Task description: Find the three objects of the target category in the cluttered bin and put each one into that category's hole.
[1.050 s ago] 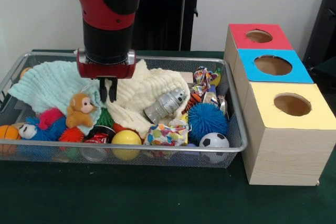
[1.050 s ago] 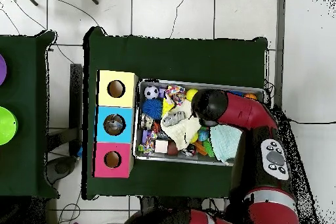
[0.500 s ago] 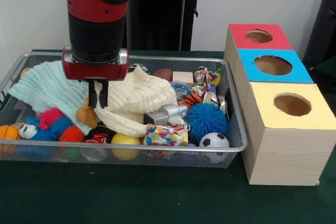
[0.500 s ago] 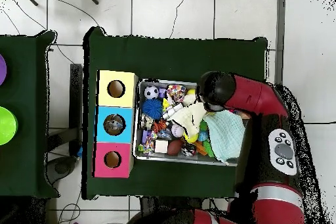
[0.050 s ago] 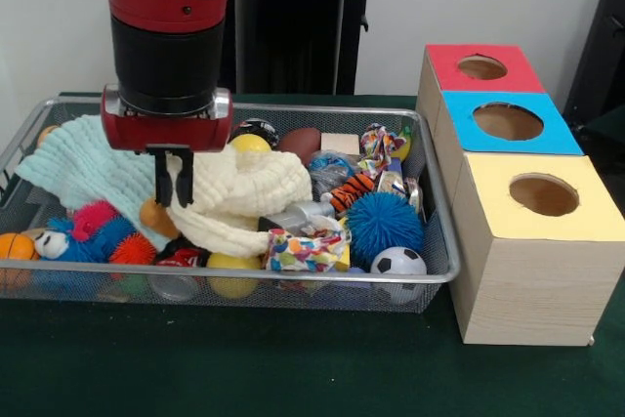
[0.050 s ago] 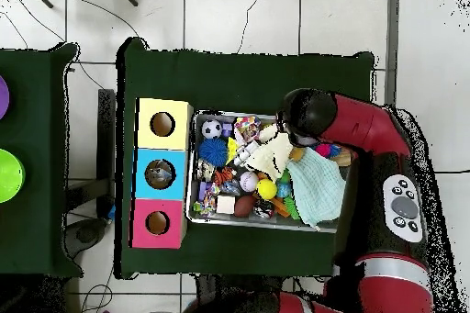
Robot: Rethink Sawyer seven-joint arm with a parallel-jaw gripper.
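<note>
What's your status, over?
End effector shut on cream cloth, dragging it across bin. Balls uncovered behind. Holes in boxes empty-looking.

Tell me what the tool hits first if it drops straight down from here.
Probably the cream cloth: the tool points down at its left edge, with an orange toy just beside it. Depth is unclear.

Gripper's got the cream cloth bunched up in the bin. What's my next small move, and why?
Probably keep dragging the cream cloth toward the mint cloth end, then let go. The gripper appears shut on its edge, and the pull has bared a yellow ball and a brown ball behind it; more may still lie under it.
</note>
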